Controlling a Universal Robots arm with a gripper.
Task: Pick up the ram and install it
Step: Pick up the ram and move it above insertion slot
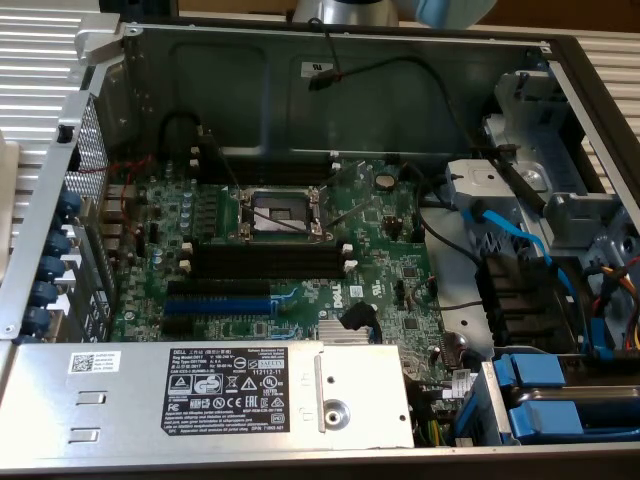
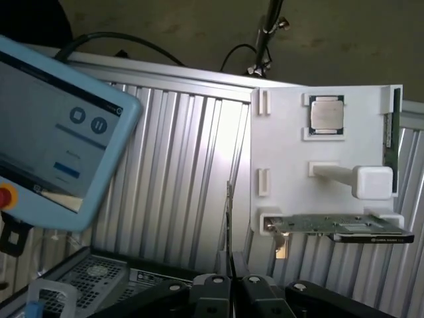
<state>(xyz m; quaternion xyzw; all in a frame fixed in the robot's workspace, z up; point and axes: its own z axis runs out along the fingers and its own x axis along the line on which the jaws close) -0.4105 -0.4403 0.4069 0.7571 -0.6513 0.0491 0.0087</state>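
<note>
A white tray (image 2: pixel 291 165) on the ribbed counter (image 2: pixel 179 172) holds a processor (image 2: pixel 325 113), a card (image 2: pixel 338 227) and, on edge along its side by the processor, the ram (image 2: pixel 395 139). A pendant (image 2: pixel 53 132) leans nearby. The hand (image 2: pixel 229 281), fingers pressed together and empty, hangs apart from the tray. The case (image 1: pixel 350 70) lies open, its black slots (image 1: pixel 265 262) bare.
</note>
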